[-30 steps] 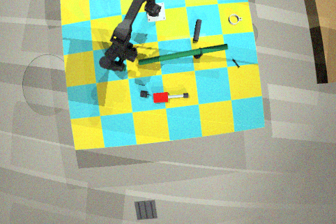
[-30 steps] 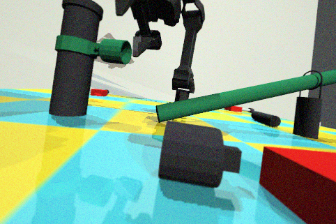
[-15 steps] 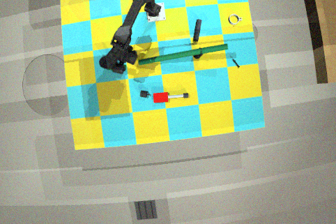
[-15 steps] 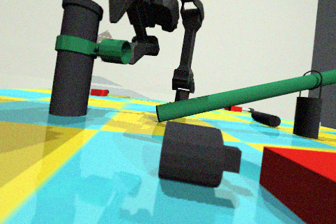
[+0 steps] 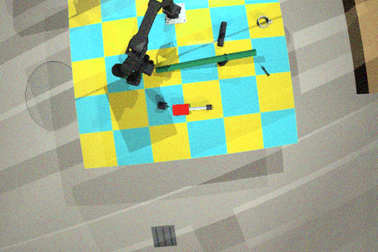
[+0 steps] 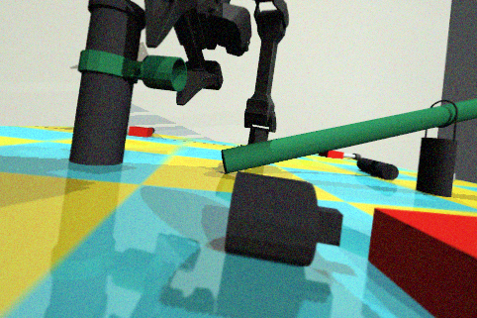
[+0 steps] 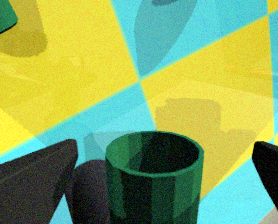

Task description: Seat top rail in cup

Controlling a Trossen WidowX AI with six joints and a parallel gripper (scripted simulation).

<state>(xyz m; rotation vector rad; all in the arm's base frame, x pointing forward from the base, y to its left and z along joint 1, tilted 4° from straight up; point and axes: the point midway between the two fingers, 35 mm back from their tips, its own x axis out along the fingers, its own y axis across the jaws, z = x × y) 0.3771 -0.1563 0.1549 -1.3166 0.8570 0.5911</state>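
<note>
Hovering released and empty, the gripper [image 6: 190,76] seemingly straddles the rail-end cup [image 6: 165,72], green rail [image 6: 341,136] apart.

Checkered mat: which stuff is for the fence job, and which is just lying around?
For the job:
green rail
green cup
band
big post
small loop post

Just lying around:
red-handled tools
silver ring
black bar
</note>
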